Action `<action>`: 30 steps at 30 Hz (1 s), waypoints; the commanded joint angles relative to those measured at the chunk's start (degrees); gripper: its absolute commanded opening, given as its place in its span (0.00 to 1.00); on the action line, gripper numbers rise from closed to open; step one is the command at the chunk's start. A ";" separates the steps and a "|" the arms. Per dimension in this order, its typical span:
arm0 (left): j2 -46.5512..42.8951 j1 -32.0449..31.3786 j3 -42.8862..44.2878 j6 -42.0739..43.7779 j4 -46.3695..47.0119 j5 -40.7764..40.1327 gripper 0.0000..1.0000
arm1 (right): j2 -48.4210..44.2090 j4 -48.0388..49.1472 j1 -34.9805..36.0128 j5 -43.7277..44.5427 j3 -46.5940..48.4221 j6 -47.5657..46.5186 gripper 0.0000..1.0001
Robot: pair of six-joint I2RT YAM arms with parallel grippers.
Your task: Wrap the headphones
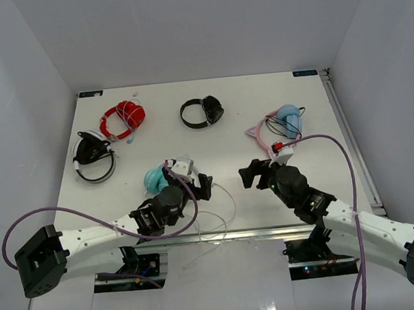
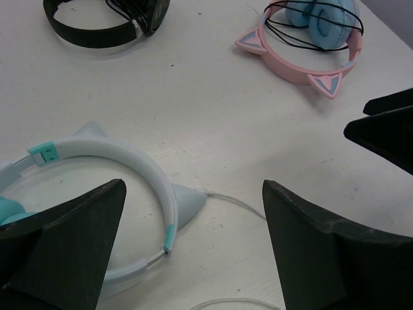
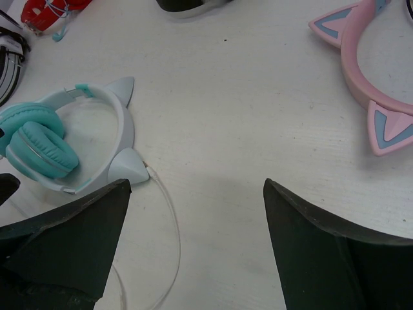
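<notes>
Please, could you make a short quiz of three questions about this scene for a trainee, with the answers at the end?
1. True or false: the left gripper is shut on the white cable.
2. How many pairs of headphones lie on the table in the top view? A) three B) five C) seven
3. Fill in the missing word: the white cable of the teal headphones lies ___ on the table, not wound around the headband.

Key: 1 false, as the left gripper and the right gripper are both open and hold nothing; 2 B; 3 loose.
</notes>
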 commanded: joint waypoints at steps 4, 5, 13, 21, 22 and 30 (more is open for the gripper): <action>5.32 -0.03 5.34 -0.47 -5.68 -4.15 0.90 | -2.23 1.30 0.01 1.90 1.12 0.77 0.90; 6.74 -0.03 7.48 -0.95 -9.13 -5.92 0.89 | -2.71 1.35 0.01 2.02 0.97 0.78 0.90; 21.40 1.40 18.25 -4.18 -22.59 -9.77 0.81 | -6.76 -0.12 0.01 4.72 -0.22 1.30 0.91; 29.27 4.45 23.13 -4.17 -28.40 -3.09 0.72 | -10.88 -0.18 0.01 4.98 -1.49 0.68 0.94; 30.15 4.45 23.53 -3.84 -28.50 -2.59 0.72 | -10.99 -0.20 0.01 4.84 -1.49 0.68 0.94; 37.17 4.45 27.07 -2.27 -29.97 0.80 0.66 | -10.94 -0.87 0.01 4.12 -1.07 0.68 0.94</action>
